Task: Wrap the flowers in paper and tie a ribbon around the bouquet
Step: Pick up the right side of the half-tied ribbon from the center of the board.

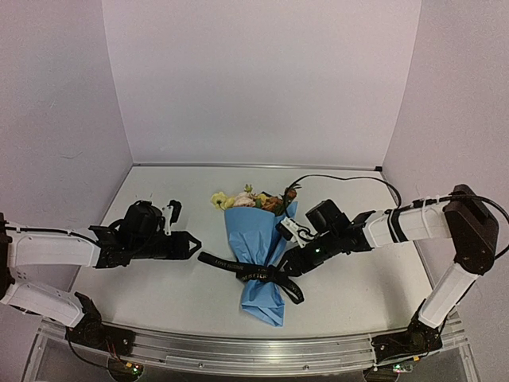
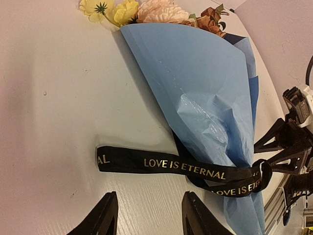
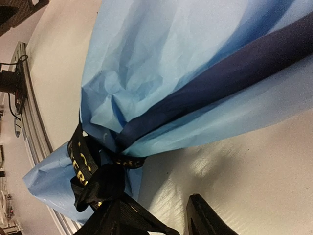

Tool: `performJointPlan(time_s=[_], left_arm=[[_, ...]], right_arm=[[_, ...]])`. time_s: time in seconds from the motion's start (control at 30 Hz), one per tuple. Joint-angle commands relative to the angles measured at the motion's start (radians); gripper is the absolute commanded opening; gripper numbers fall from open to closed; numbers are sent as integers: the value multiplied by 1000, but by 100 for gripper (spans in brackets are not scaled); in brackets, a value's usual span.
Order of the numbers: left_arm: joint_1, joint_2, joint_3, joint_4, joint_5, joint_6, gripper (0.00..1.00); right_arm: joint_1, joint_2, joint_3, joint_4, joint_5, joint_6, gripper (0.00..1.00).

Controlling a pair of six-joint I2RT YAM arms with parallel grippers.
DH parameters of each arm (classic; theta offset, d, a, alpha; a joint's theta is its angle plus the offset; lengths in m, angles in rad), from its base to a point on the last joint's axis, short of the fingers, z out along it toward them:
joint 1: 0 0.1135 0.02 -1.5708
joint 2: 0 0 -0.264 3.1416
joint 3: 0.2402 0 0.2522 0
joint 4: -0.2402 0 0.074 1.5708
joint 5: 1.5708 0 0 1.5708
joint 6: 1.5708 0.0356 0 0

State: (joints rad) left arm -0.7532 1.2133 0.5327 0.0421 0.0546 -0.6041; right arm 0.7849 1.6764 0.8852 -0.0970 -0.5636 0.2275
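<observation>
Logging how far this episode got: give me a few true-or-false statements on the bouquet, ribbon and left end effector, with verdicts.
1. The ribbon is tied around the narrow end of the bouquet. True.
2. The flowers lie outside the bouquet. False: they show above its wide end.
3. The left end effector grips the ribbon's tail. False: its fingers stand apart and empty, and the tail lies on the table ahead of them.
4. The ribbon reads LOVE IS ETERNAL. True.
</observation>
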Motion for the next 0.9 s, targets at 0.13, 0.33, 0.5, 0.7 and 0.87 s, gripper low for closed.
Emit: performJointPlan(time_s=[0.13, 0.33, 0.5, 0.7, 0.87], left_arm=[[3, -1, 15, 11, 30, -22, 46], [3, 5, 4, 40, 59, -43, 45], [3, 5, -6, 55, 67, -52, 45], [3, 7, -7, 55, 72, -52, 45], [3, 12, -5, 58, 76, -49, 45]], right_arm=[[-3, 5, -7, 62, -66, 76, 26], [-3, -20, -34, 62, -52, 76, 14], [-3, -35, -39, 61, -63, 56, 11], [-3, -25, -33, 53, -95, 58, 36], [-3, -10, -31, 53, -97, 59, 42]])
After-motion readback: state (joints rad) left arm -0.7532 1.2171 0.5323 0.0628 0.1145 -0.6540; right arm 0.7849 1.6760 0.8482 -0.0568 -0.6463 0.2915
